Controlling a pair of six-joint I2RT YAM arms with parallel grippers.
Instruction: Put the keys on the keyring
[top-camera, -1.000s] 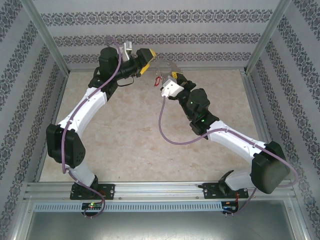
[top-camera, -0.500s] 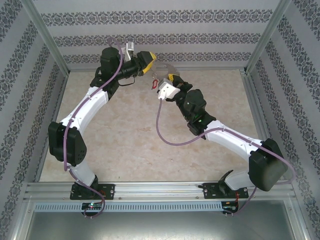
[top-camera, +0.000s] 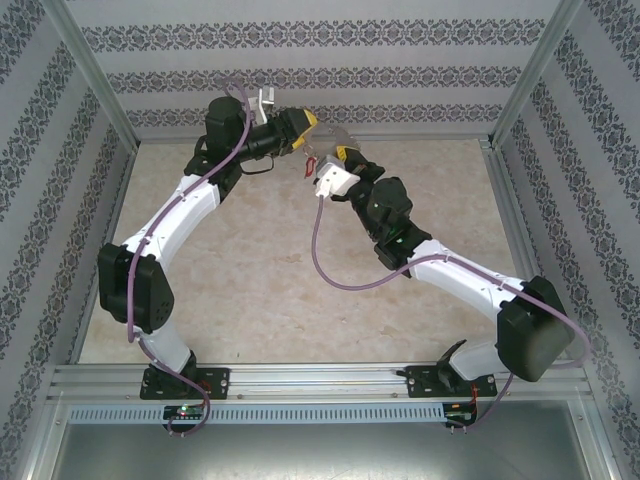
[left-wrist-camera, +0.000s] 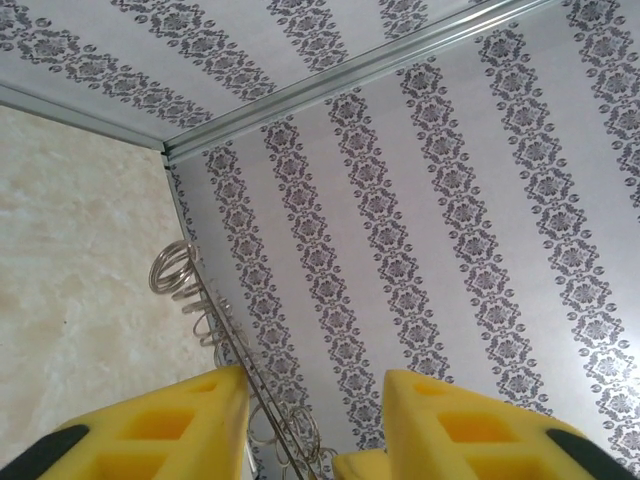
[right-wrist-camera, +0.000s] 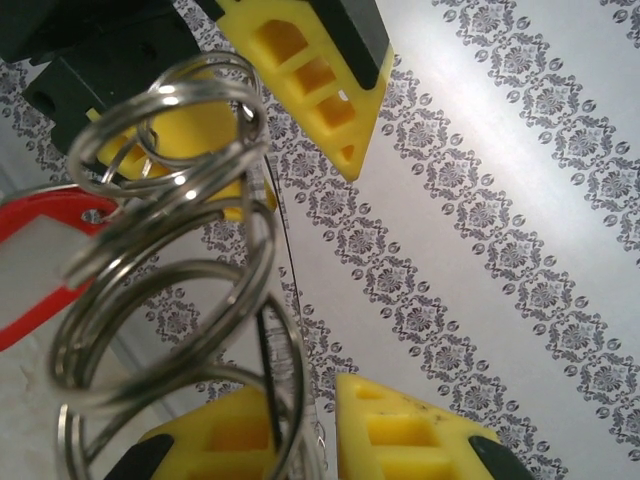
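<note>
Right pincer (right-wrist-camera: 318, 385) clenched on the floppy grey-silver wire keyring (right-wrist-camera: 205, 100) fringed with small rings; small red-plastic-headed key (right-wrist-camera: 45, 255) hangs just above-left of it among those rings. Left pincer (left-wrist-camera: 315, 375), jaws apart, straddles the wire. Threading looks unfinished.

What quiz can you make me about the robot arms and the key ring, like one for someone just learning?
1. True or false: the left gripper has a gap between its yellow fingers, with the key ring passing through that gap.
2. The head of the key is: A blue, B red, C green.
3. Fill in: the right gripper is pinching the ____.
Key: 1 true; 2 B; 3 key ring.
</note>
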